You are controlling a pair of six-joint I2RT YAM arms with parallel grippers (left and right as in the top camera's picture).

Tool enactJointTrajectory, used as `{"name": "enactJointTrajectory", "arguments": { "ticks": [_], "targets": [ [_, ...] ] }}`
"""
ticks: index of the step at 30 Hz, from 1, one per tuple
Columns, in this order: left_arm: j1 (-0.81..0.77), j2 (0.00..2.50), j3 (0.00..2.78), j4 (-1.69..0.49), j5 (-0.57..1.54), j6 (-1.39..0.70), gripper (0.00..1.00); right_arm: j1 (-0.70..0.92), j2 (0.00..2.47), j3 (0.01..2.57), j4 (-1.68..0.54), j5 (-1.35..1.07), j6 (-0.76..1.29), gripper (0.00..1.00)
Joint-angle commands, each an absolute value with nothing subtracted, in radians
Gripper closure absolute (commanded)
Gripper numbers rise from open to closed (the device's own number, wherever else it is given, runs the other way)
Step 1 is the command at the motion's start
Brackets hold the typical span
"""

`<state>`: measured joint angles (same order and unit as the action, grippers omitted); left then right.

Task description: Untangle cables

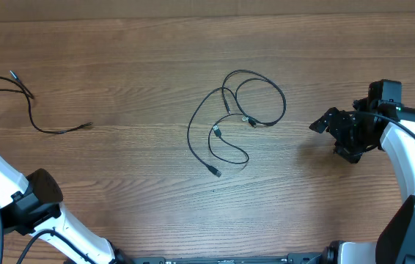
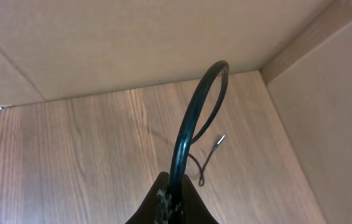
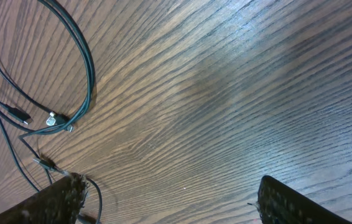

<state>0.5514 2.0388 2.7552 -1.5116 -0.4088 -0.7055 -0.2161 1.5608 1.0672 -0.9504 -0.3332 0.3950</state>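
Wood-grain tabletop (image 1: 339,44) fills the overhead view, with the tangle of cables (image 1: 227,103) at its centre: thin black cords in overlapping loops, their small silvery plugs inside the loops but for one below them. A separate loose cable (image 1: 53,133) lies well apart at the left and runs off the edge. The right gripper (image 1: 319,125) sits to the right of the tangle, not touching it. Only the left arm (image 1: 39,194) shows at the lower left, its fingers out of frame. In the left wrist view the left gripper (image 2: 173,198) has its fingers pressed together, and a black loop of the loose cable (image 2: 191,118) rises from between them, apparently pinched; a silvery plug tip (image 2: 221,141) hangs beyond, over wood edged by tan panels (image 2: 132,43). In the right wrist view the right gripper (image 3: 176,205) has its fingers (image 3: 61,199) spread wide with bare wood between them, the tangle up and to the left. These cords look light, limp and springy, so they will likely drag along when pulled. A pinch on an outer loop or just behind a plug seems safest.
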Motion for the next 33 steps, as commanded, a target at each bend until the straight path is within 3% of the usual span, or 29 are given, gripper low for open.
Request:
{"name": "enactJointTrajectory", "arguments": {
  "ticks": [1, 12, 15, 18, 26, 33],
  "targets": [
    [0.55, 2.042, 2.751, -1.485, -0.425, -0.734, 0.96, -0.219, 1.556, 1.086, -0.944, -0.333, 0.392, 0.13],
    [0.55, 2.108, 2.729, -1.44, -0.421, -0.733, 0.95, -0.218, 1.556, 1.086, -0.945, -0.333, 0.392, 0.13],
    [0.55, 2.139, 2.729, -1.439, -0.364, -0.691, 0.57, -0.218, 1.556, 1.086, -0.945, -0.333, 0.392, 0.13],
    [0.55, 2.16, 2.729, -1.44, -0.275, -0.649, 0.42, -0.218, 1.556, 1.086, -0.945, -0.333, 0.392, 0.13],
    [0.511, 2.171, 2.729, -1.431, -0.024, -0.604, 0.41, -0.218, 1.556, 1.086, -0.945, -0.333, 0.392, 0.13],
    [0.362, 2.171, 2.729, -1.429, -0.022, -0.513, 0.41, -0.218, 1.556, 1.086, -0.945, -0.333, 0.392, 0.13]
  ]
}}
